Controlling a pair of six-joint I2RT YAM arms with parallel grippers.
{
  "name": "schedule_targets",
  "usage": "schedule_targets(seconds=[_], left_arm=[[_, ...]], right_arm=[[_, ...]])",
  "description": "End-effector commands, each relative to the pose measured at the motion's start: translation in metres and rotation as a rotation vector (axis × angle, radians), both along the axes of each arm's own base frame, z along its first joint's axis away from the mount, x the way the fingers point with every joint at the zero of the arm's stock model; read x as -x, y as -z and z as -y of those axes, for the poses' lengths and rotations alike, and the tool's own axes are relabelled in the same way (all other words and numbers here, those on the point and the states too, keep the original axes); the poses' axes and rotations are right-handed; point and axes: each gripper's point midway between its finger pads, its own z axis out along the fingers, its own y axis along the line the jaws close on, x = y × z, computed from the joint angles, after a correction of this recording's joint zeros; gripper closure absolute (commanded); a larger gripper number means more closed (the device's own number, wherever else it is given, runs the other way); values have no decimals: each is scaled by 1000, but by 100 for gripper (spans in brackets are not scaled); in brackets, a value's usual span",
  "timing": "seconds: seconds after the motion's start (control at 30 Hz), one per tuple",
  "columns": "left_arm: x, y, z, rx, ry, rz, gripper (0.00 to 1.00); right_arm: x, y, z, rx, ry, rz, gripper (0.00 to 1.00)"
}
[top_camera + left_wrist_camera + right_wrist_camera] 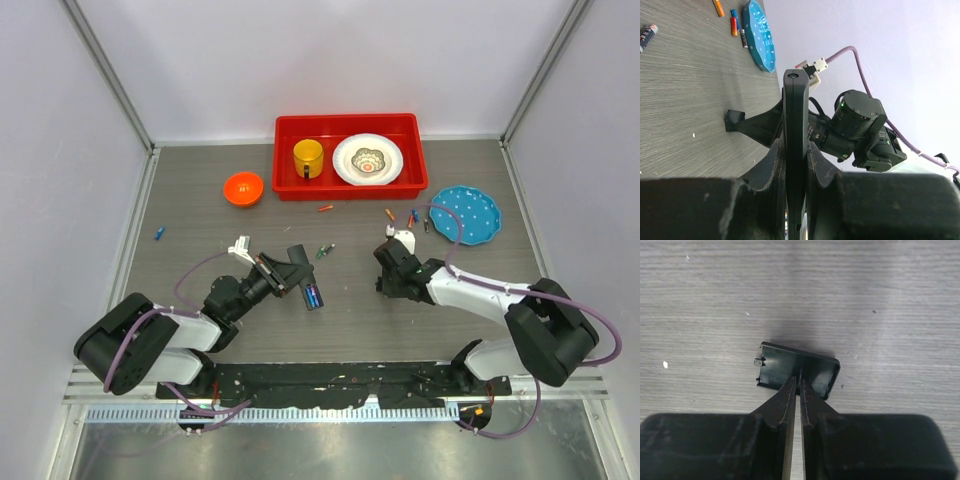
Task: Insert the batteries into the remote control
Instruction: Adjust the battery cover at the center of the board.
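My left gripper point(287, 270) is shut on the black remote control point(304, 276) and holds it over the table's middle. Blue batteries point(314, 296) sit in its open compartment. In the left wrist view the remote point(795, 100) stands edge-on between my fingers point(772, 160). My right gripper point(384, 284) is shut on a small black battery cover point(775, 371), pinched by its edge just above the table. Loose batteries lie near the tray point(325, 208), beside the remote point(323, 250), by the blue plate point(410, 217) and at the far left point(159, 233).
A red tray point(285, 150) at the back holds a yellow mug point(308, 157) and a white plate point(368, 159). An orange bowl point(243, 188) stands to its left. A blue plate point(467, 214) lies at the right, also in the left wrist view point(761, 35).
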Motion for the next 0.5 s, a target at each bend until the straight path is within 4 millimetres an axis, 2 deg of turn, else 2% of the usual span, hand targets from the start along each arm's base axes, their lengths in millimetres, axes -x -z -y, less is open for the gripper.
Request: schedule_targets(seconds=[0.0, 0.13, 0.2, 0.33, 0.43, 0.47], left_arm=[[4, -37, -1, 86, 5, 134, 100], [3, -35, 0, 83, 7, 129, 100], [3, -35, 0, 84, 7, 128, 100], [3, -34, -1, 79, 4, 126, 100], [2, -34, -1, 76, 0, 127, 100], [2, -37, -1, 80, -2, 134, 100]], right_arm=[[-11, 4, -14, -19, -6, -8, 87], [-23, 7, -32, -67, 13, -23, 87], [-25, 12, -38, -107, 56, -43, 87], [-42, 10, -56, -240, 160, -12, 87], [-54, 0, -70, -324, 172, 25, 82], [-57, -6, -72, -330, 163, 39, 75]])
